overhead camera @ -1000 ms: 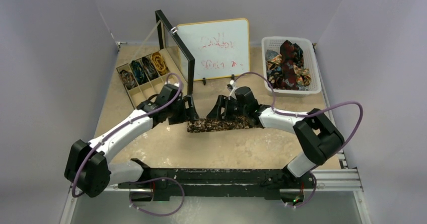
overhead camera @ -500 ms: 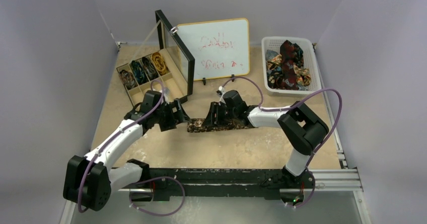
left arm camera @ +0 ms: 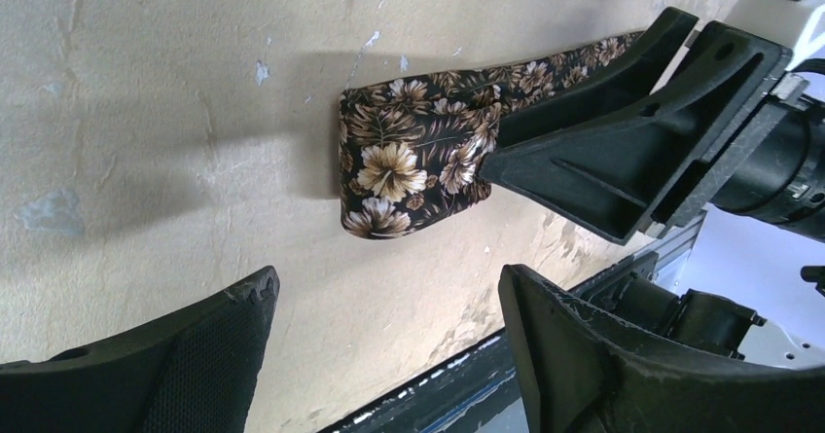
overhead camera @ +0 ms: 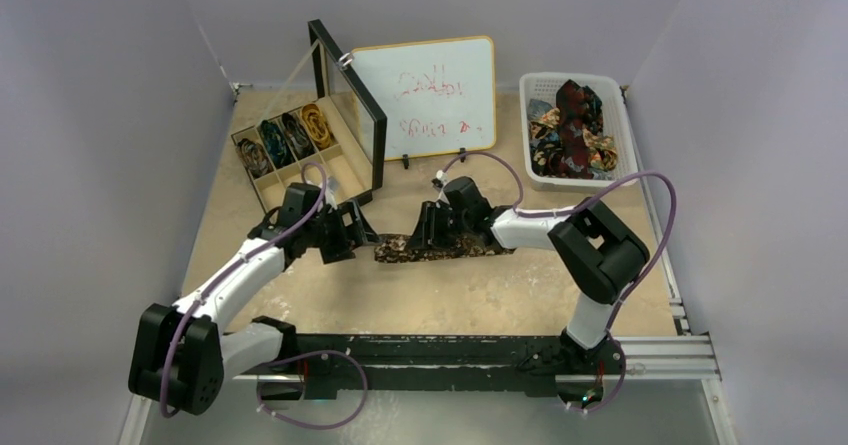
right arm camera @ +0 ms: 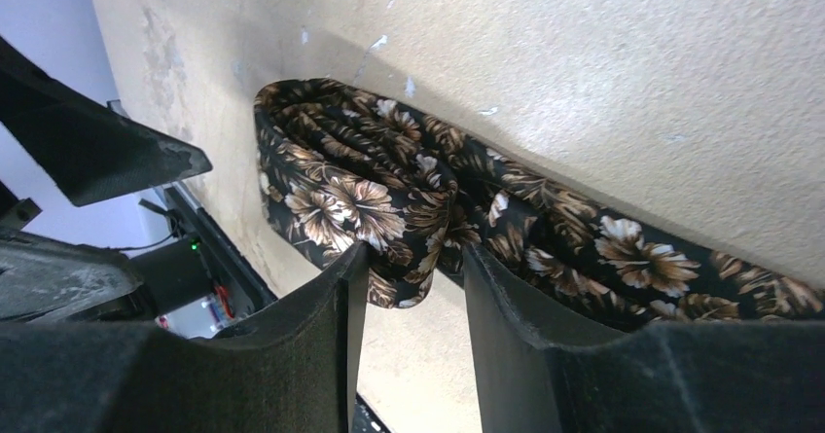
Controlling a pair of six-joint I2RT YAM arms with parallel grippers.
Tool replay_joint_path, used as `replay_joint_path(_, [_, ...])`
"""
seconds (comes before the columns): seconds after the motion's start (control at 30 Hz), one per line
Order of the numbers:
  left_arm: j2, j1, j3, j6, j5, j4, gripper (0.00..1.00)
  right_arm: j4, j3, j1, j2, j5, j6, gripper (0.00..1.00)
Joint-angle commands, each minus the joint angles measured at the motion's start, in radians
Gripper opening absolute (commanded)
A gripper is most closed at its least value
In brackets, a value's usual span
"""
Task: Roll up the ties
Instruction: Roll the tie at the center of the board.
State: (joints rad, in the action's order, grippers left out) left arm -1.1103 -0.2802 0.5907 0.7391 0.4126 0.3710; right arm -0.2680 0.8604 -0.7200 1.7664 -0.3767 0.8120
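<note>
"Tie (overhead camera: 395, 251) first: where does it lie?"

"On the desk (overhead camera: 450, 305), in the middle of the top view. It runs left to right, below the whiteboard (overhead camera: 425, 90). The fabric is dark, with brown and cream flowers."

"What else is on the desk?"

"A white basket (overhead camera: 570, 77) at upper right holds a heap of loose ties (overhead camera: 570, 130). At upper left is a box (overhead camera: 305, 180) with its lid (overhead camera: 381, 155) standing up. Four rolls (overhead camera: 285, 137) sit side by side in it."

"Is the tie on the desk rolled?"

"Not yet. Its left end is folded over, and the rest lies flat toward the right."

"And the arms?"

"Both meet at the middle of the frame. The right pincer (right arm camera: 411, 255) is at the folded end. In its own wrist view the fingers (right arm camera: 311, 345) stand on either side of the fold, pinching the fabric in the narrow gap between them."

"The left one?"

"The left pincer (left arm camera: 387, 282) is just left of the fold, spread wide and not touching the tie. In its wrist view the fold lies on the desk beyond its fingertips, toward the top of the frame."
</note>
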Motion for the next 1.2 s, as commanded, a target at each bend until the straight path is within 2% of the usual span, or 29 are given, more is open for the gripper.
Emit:
replay_joint_path(0.0, [-0.014, 0.009, -0.006, -0.023, 0.031, -0.067, 0.81, 0.005, 0.036, 0.011, 0.029, -0.011, -0.022, 0.42])
replay_joint_path(0.27, [-0.060, 0.009, -0.007, -0.031, 0.044, -0.110, 0.81, 0.035, 0.064, 0.023, 0.091, -0.044, -0.049, 0.40])
replay_joint_path(0.5, [-0.093, 0.011, -0.022, -0.028, 0.057, -0.175, 0.81, 0.036, 0.069, 0.027, 0.084, -0.086, -0.065, 0.40])
replay_joint_path(0.73, [-0.099, 0.013, -0.023, -0.027, 0.064, -0.177, 0.81, 0.051, 0.101, 0.026, -0.006, -0.125, -0.092, 0.53])
replay_joint_path(0.87, [-0.066, 0.015, -0.031, -0.015, 0.046, -0.160, 0.81, 0.043, 0.104, 0.026, -0.075, -0.081, -0.153, 0.66])
replay_joint_path(1.03, [-0.006, 0.016, -0.039, 0.006, -0.008, -0.122, 0.81, -0.018, 0.097, 0.027, -0.161, 0.017, -0.268, 0.68])
replay_joint_path(1.17, [0.048, 0.016, -0.046, 0.021, -0.051, -0.094, 0.82, -0.120, 0.058, 0.026, -0.190, 0.018, -0.357, 0.70])
